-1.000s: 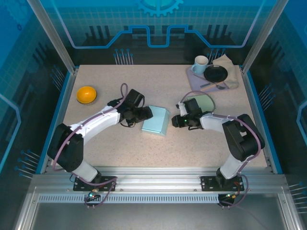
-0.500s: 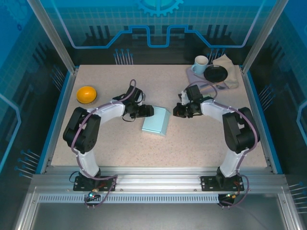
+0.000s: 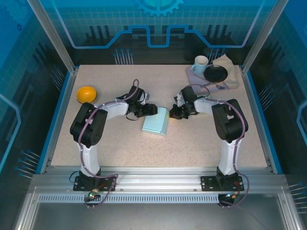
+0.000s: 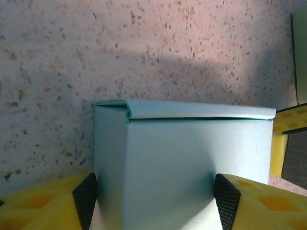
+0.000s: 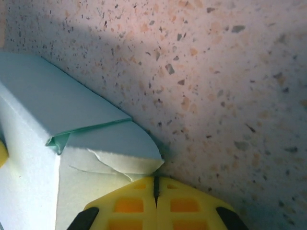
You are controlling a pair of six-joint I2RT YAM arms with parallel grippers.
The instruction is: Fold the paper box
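Paper box (image 3: pixel 156 120), open table (image 3: pixel 192 143) around; left jaws apart astride, right jaws together at flap edge.

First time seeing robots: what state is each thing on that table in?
Paper box: folded up, lid flap folded over, lying flat.
Left jaws: apart, straddling the box; grip unclear.
Right jaws: shut, tips at the box's flap.
Orange bowl: upright, looks empty.
Mug: upright.
Black dish: upright beside the mug.

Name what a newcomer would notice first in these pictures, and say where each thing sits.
A pale blue paper box lies mid-table, with the left hand open astride its far left corner and the right hand shut at its far right corner. An orange bowl sits near the left edge.
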